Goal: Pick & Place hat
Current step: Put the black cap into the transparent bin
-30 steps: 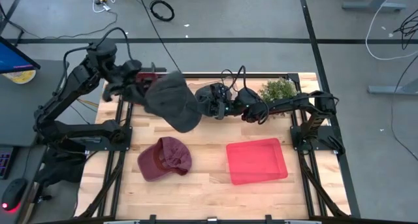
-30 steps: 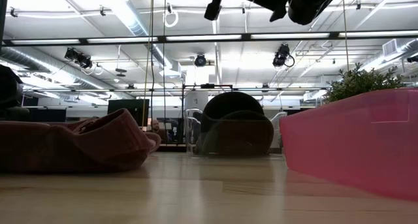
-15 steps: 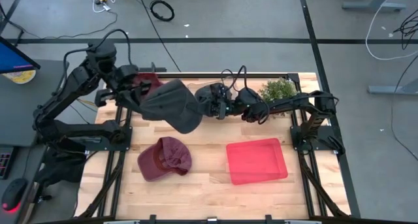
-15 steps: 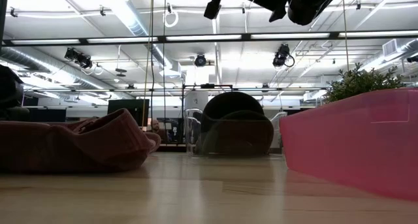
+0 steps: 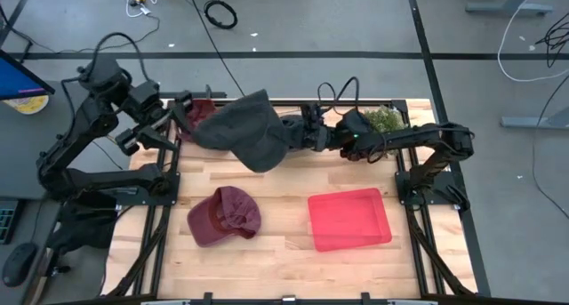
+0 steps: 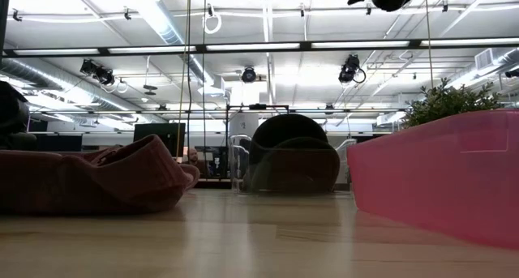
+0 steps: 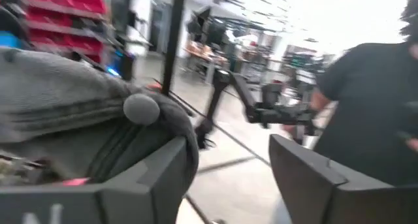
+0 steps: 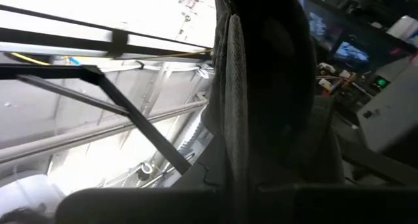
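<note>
At least three hats in play. Grey hat (image 5: 244, 132) hangs in the air above the far half of the desk (image 5: 284, 260), stretched sideways between the two arms. Right pincer (image 5: 298, 136) is clenched on the hat's right-hand edge; the right wrist view shows dark grey fabric (image 8: 261, 87) pinched between its own fingers. Right arm reaches in level from the desk's right side, cables looped above it.

Left pincer (image 5: 182, 109) sits at the far left corner, just beside the hat's left edge. In the left wrist view its fingers (image 7: 163, 178) stand spread apart with bare gap between them, so it reads as released; grey cloth (image 7: 78, 113) with a round top button lies against one finger's side. Whether any fabric is caught there, probably not, but the angle is poor.

Maroon cap (image 5: 224, 216) lies flat on the desk, near side, left of centre, apart from both arms. Low view shows it slumped on the wood (image 6: 97, 181).

Pink bin (image 5: 349, 219) rests to the right of the cap, well apart from it, its wall (image 6: 438, 173) filling the low view's right side. Small green plant (image 5: 380, 120) stands at the far right corner, close behind the right arm.
</note>
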Controlling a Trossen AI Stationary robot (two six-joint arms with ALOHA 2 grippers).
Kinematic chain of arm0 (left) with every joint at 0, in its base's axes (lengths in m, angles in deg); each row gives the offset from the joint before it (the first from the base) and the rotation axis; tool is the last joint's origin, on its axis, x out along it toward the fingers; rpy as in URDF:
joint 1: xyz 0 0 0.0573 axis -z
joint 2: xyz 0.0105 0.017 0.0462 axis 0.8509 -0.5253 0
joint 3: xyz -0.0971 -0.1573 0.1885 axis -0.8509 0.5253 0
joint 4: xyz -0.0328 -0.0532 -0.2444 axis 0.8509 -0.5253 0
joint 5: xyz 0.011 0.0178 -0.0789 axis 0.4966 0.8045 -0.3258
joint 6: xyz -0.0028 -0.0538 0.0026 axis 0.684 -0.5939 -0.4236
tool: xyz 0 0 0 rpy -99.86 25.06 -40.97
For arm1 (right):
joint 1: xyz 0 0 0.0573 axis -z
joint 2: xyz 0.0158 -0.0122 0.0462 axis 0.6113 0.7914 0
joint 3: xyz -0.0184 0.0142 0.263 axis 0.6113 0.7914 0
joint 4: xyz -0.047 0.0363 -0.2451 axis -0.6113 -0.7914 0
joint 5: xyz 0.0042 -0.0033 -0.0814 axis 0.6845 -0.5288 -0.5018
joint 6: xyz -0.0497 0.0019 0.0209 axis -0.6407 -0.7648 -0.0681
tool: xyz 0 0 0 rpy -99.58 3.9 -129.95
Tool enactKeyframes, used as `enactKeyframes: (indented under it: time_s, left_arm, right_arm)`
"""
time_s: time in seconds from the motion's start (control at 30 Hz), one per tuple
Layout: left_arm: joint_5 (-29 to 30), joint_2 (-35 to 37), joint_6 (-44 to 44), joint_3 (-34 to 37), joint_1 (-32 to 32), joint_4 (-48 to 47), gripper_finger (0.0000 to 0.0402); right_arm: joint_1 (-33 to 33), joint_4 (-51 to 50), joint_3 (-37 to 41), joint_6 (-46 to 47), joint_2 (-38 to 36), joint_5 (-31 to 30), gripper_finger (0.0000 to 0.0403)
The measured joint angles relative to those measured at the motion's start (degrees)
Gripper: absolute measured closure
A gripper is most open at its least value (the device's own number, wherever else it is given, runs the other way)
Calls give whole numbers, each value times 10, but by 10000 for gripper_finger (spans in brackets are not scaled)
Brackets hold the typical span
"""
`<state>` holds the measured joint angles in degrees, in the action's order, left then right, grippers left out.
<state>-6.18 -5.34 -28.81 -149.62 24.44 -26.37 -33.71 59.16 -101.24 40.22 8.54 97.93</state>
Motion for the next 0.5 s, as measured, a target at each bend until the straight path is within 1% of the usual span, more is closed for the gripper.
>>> enactKeyframes:
  time_s: [0.17, 0.3, 0.4, 0.5]
  left_arm:
    - [74, 18, 59, 0, 0, 1, 133]
    - [161, 39, 137, 1, 0, -2, 119]
    - [234, 56, 209, 1, 0, -8, 118]
    - [294, 70, 266, 1, -1, -16, 118]
  right_arm:
    - [0, -8, 0, -7, -25, 3, 398]
    - [-1, -9, 0, -13, -40, 1, 398]
    - [-3, -8, 0, 1, -47, -36, 398]
    - [-8, -2, 0, 32, -48, -106, 398]
